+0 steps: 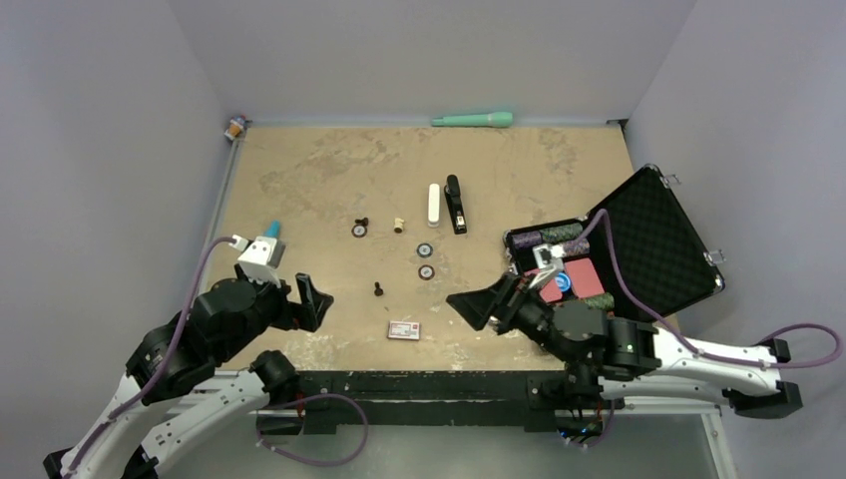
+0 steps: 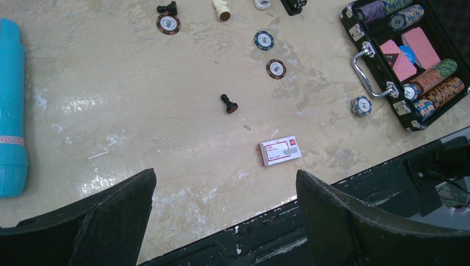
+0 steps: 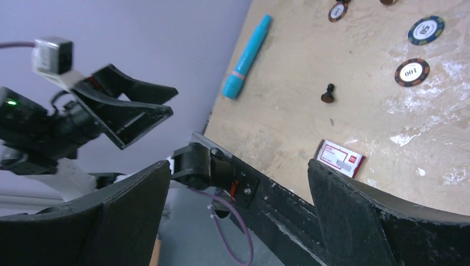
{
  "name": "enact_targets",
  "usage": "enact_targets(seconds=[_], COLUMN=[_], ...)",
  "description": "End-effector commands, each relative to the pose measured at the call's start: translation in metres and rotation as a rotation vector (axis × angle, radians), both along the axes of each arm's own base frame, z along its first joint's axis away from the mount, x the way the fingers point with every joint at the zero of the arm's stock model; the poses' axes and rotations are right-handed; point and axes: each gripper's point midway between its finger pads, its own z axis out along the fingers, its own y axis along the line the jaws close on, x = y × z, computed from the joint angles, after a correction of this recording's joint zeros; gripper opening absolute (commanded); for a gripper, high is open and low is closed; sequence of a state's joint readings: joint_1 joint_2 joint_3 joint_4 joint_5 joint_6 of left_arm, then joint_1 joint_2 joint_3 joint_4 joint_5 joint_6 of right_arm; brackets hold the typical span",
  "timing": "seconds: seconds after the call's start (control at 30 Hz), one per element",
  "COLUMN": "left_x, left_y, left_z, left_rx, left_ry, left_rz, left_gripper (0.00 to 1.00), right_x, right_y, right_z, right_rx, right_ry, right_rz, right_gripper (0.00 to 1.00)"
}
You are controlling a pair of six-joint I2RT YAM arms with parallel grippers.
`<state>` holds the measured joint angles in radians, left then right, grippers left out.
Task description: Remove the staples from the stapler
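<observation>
Top and wrist views of the table. At the near left, the left gripper [image 2: 224, 176] is held above the near edge with its jaws spread wide and nothing between them. A turquoise marker [image 2: 11, 111] lies to its left. Toward the centre, three poker chips [image 1: 424, 249] are scattered among a black pawn [image 1: 379, 289] and a pale pawn [image 1: 398, 225]. A small white box with a red label [image 1: 403, 329] lies flat near the front edge. In the far half of the table, the stapler [image 1: 456, 205] lies on the surface, pointing away from the arms. It is set parallel to and just beside a white oblong piece [image 1: 433, 205] on its left and is well apart from both grippers. The right gripper [image 3: 238, 165] is likewise opened wide and empty, and is held over the near edge. At the right, an open black case [image 1: 660, 232] is shown, its foam-lined lid leaning back. Rows of stacked chips [image 2: 388, 11] are lined along the far and near sides of its tray, and red-backed cards [image 2: 413, 52] are packed between them. A small stack of blue-and-white chips stands on the table just outside the case.
</observation>
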<state>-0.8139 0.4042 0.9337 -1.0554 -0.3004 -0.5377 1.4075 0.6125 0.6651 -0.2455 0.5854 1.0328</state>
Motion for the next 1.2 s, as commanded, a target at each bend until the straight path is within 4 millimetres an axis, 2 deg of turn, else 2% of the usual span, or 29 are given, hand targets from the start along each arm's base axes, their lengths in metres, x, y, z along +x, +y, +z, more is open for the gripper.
enact_targets(seconds=[0.0, 0.4, 0.6, 0.97, 1.17], left_x=[0.004, 0.002, 0.001, 0.002, 0.001], left_y=[-0.002, -0.003, -0.002, 0.0, 0.001], left_z=[0.003, 0.003, 0.005, 0.005, 0.006], left_rx=[-0.005, -0.021, -0.028, -0.027, -0.031], left_ry=[-0.025, -0.025, -0.032, -0.036, -0.04], left_rz=[-0.002, -0.009, -0.008, 0.002, 0.005], left_gripper=[1.0, 1.0, 1.0, 1.0, 1.0], right_x=[0.008, 0.011, 0.009, -0.001, -0.004], right_y=[-0.035, -0.11, -0.138, -0.166, -0.161], right_z=[0.023, 0.036, 0.039, 0.062, 0.059], right_rx=[0.121, 0.234, 0.296, 0.412, 0.431], right_ry=[-0.081, -0.097, -0.096, -0.095, -0.098], right_rz=[-0.074, -0.171, -0.189, -0.162, -0.132], right_gripper=[0.99, 0.99, 0.99, 0.99, 0.99])
